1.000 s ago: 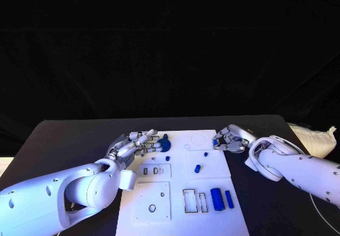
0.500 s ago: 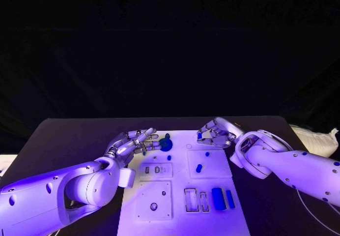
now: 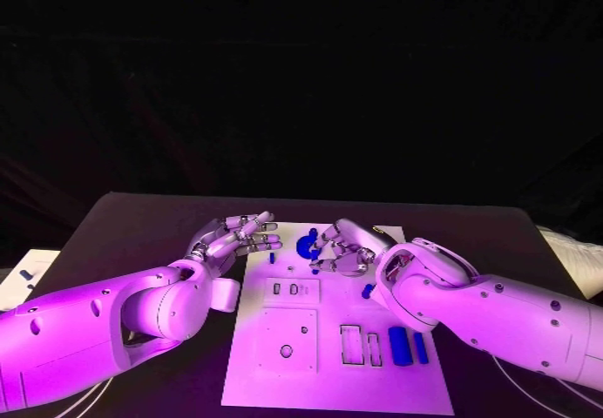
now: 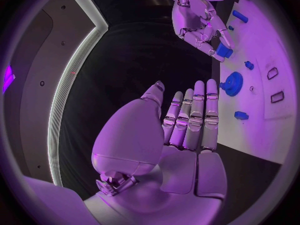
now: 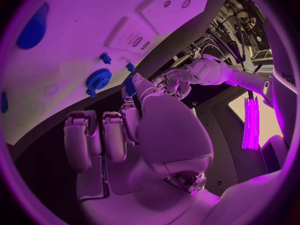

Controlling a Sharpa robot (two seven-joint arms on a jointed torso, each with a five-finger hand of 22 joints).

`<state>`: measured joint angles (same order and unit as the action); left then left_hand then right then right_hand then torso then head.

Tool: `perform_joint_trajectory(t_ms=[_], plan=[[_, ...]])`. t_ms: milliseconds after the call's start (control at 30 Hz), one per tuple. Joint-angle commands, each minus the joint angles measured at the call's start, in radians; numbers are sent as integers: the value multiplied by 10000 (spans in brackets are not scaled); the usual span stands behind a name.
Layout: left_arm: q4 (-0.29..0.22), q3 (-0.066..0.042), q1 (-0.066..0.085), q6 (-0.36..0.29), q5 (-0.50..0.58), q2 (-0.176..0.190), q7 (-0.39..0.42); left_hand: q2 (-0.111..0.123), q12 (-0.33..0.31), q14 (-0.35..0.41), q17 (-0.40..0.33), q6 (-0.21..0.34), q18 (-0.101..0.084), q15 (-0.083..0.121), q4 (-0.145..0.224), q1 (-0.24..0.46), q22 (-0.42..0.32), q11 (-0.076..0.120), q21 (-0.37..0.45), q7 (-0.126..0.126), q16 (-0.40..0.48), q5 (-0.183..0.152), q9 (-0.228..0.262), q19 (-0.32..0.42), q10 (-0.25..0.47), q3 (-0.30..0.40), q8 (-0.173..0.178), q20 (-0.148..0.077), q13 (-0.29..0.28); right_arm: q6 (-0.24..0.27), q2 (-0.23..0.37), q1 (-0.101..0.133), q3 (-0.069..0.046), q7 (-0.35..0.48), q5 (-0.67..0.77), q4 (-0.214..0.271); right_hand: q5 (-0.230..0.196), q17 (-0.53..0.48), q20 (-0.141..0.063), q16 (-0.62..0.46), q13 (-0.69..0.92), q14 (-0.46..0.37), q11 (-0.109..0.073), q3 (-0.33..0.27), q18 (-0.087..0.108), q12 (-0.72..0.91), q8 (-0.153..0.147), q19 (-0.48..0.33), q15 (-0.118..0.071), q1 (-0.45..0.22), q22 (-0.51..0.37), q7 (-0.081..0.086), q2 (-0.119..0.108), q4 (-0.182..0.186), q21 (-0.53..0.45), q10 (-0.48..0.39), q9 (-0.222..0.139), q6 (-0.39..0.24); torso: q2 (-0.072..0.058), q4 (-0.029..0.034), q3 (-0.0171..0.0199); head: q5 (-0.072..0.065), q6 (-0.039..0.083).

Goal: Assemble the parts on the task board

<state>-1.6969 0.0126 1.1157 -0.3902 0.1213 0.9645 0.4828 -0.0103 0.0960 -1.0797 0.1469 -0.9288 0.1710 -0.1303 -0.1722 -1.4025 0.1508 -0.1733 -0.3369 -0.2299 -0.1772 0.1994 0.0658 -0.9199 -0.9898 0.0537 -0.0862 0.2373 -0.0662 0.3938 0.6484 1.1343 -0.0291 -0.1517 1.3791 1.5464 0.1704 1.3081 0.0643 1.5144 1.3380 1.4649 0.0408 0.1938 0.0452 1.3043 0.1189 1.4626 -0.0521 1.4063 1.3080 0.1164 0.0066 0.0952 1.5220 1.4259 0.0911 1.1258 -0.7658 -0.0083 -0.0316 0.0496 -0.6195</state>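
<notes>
Above task board (image 3: pixel 337 383): right robot hand (image 3: pixel 342 251) pinches small blue part (image 4: pixel 224 51); left robot hand (image 3: pixel 239 238) flat, empty.

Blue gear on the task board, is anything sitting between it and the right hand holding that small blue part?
Nothing visible does. The right hand pinches a small blue part well above the board near the blue gear, with only bare task board between them. The left hand stays off to the side.

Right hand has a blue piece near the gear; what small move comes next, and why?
Probably carry the right hand toward the slotted plate: it pinches a small blue piece high above the board near the blue gear, not yet seated. The left hand holds nothing.
</notes>
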Motion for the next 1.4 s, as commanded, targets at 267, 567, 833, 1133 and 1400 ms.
perform_joint_trajectory(t_ms=[267, 567, 833, 1133, 1400], plan=[[146, -8, 22, 108, 99, 94, 220, -13, -38, -53, 13, -55, 111, 18, 54, -86, -13, -57, -11, 13, 41, 16, -9, -65, 4, 20, 50, -24, 12, -575, -608, -485, 96, -902, 1663, -170, 114, 1443, -68, -35, 330, 809, -358, 65, -192, -60, 115, 255, -60, -103, 1573, -318, 41, -5, 22, 304, 273, 284, 6, 23, -36, 64, -177], [180, -8, 24, 125, 102, 95, 218, -13, -38, -53, 13, -55, 111, 18, 54, -86, -13, -57, -11, 13, 41, 16, -9, -65, 4, 20, 50, -24, 12, -832, -756, -644, 140, -1048, 2010, -172, 142, 1421, -67, -48, 326, 805, -350, 58, -191, -71, 106, 251, -55, -127, 1568, -307, 17, -9, 20, 299, 276, 272, 10, 21, -14, 56, -262], [95, -8, 24, 146, 103, 102, 196, -13, -38, -53, 13, -55, 111, 18, 54, -86, -13, -57, -11, 13, 41, 16, -9, -65, 4, 20, 50, -24, 12, -1011, -737, -683, 147, -1205, 2240, -147, 148, 1420, -66, -48, 337, 805, -346, 53, -193, -56, 103, 258, -53, -139, 1576, -303, 10, -7, 23, 305, 276, 268, 10, 24, -15, 32, -319], [83, -7, 24, 151, 103, 98, 182, -9, -44, -56, 16, -61, 110, 18, 83, -102, -18, -58, -7, 11, 50, 11, -8, -68, 0, 24, 58, -25, 12, -1240, -721, -693, 148, -1409, 2406, -212, 153, 1403, -60, -59, 320, 802, -335, 23, -192, -88, 88, 257, -43, -196, 1574, -291, -54, -7, 21, 291, 281, 252, 7, 24, -14, 33, -353], [95, -7, 24, 157, 103, 99, 178, -9, -44, -56, 16, -61, 110, 18, 83, -102, -18, -58, -7, 11, 50, 11, -8, -68, 0, 24, 58, -25, 12, -1396, -661, -710, 153, -1571, 2601, -162, 113, 1376, -49, -77, 303, 796, -315, -35, -191, -125, 49, 252, -27, -264, 1567, -263, -190, -29, 16, 273, 280, 205, 5, 35, -17, 44, -386]])
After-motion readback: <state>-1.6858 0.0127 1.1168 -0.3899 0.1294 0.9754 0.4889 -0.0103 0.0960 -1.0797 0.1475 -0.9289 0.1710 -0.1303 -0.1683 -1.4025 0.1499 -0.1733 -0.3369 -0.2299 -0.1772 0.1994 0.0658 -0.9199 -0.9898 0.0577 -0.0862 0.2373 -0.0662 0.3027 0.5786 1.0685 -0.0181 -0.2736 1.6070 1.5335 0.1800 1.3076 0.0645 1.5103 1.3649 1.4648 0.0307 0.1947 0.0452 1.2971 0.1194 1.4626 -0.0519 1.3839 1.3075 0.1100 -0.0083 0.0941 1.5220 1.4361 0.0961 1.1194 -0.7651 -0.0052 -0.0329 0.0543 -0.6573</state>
